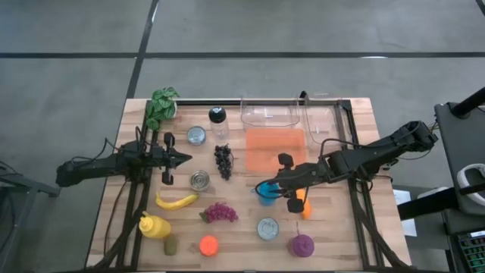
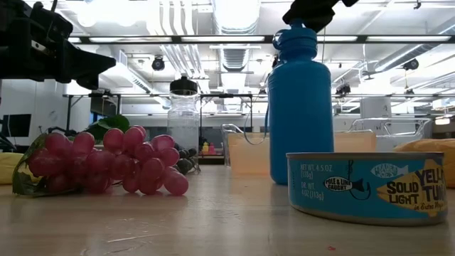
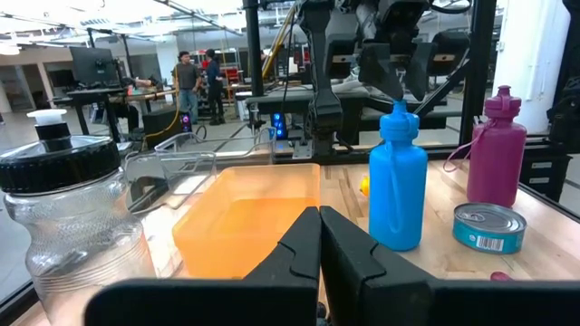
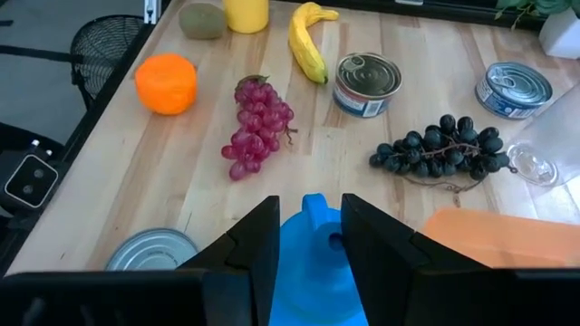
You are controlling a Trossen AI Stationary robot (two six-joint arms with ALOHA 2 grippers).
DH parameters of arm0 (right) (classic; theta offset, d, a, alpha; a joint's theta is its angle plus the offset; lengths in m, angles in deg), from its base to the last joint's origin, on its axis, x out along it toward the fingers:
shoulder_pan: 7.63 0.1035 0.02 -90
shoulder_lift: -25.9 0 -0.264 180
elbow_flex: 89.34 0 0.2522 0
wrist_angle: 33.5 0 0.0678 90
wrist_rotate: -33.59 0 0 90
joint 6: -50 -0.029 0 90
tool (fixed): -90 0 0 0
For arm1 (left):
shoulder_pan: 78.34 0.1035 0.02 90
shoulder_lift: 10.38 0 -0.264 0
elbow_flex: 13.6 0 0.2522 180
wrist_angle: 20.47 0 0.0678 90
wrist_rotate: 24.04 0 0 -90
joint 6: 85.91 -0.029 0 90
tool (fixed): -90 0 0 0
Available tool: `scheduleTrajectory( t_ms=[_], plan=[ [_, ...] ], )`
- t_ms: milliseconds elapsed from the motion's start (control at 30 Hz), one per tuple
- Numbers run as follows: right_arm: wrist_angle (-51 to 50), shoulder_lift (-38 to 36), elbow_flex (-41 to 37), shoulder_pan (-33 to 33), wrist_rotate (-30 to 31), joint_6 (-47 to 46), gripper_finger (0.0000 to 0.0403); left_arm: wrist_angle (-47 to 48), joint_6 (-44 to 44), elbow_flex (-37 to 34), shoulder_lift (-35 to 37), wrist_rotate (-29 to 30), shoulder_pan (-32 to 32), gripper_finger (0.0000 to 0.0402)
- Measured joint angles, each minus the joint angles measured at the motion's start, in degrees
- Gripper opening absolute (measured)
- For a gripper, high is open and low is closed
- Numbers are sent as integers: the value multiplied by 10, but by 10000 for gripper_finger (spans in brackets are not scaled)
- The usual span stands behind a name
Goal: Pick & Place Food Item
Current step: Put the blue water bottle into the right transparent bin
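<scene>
Left of the orange tray (image 1: 276, 149), past the dark grapes (image 1: 223, 161) and a small can (image 1: 200, 180), the left gripper (image 1: 182, 158) hangs over the table with its fingers pressed together, grasping nothing. Just off the tray's near edge stands the blue bottle (image 1: 267, 192) — upright on the wood. The right gripper (image 1: 282, 186) sits over it, fingers (image 4: 258, 244) straddling the bottle's cap — whether they actually pinch it, I cannot tell.
</scene>
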Motion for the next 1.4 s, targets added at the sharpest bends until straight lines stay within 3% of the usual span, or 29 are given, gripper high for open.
scheduleTrajectory(
  t_ms=[900, 1400],
  plan=[
    [-25, 0, 13, -1, 0, 16, 82, 0, 0, 0, 0, 0, 0, 6],
    [-27, 0, 20, -1, -2, 16, 143, 0, 0, 0, 0, 0, 0, 6]
  ],
)
